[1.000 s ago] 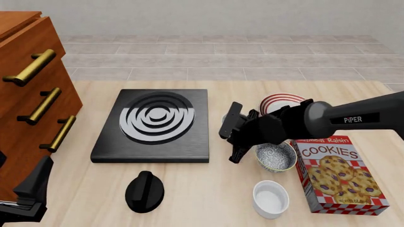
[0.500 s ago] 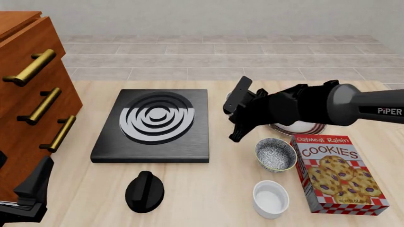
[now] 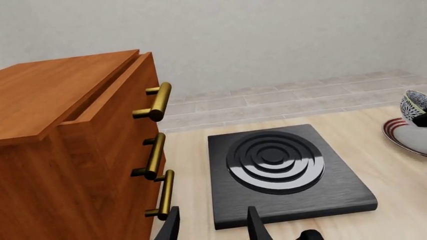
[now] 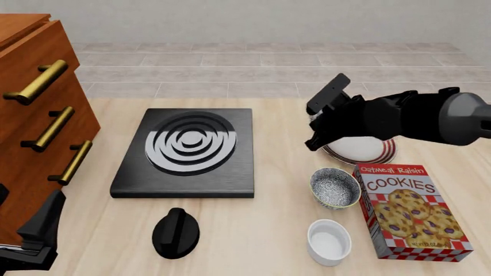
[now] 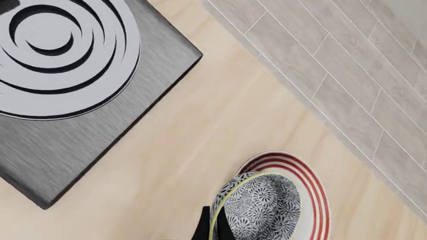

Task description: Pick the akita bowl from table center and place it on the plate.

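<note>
The akita bowl (image 5: 260, 207), speckled and dark-patterned, hangs tilted with my right gripper (image 5: 213, 227) shut on its rim. In the left wrist view the akita bowl (image 3: 413, 106) floats a little above the plate (image 3: 400, 135), apart from it. The plate (image 4: 376, 152) is white with red rings and lies at the right rear; in the right wrist view the plate (image 5: 313, 195) sits right under the bowl. In the front view my right gripper (image 4: 318, 121) covers most of the bowl, over the plate's left edge. My left gripper (image 3: 212, 225) stands open at the near left, holding nothing.
A black burner board (image 4: 184, 152) lies left of centre with a black knob (image 4: 176, 232) in front. A wooden drawer cabinet (image 4: 38, 115) fills the left side. A second speckled bowl (image 4: 334, 188), a white bowl (image 4: 329, 241) and a cookie box (image 4: 410, 210) sit near the plate.
My right gripper has risen and swung right and away from me with the bowl, from the table's centre to above the plate. The left arm has not moved.
</note>
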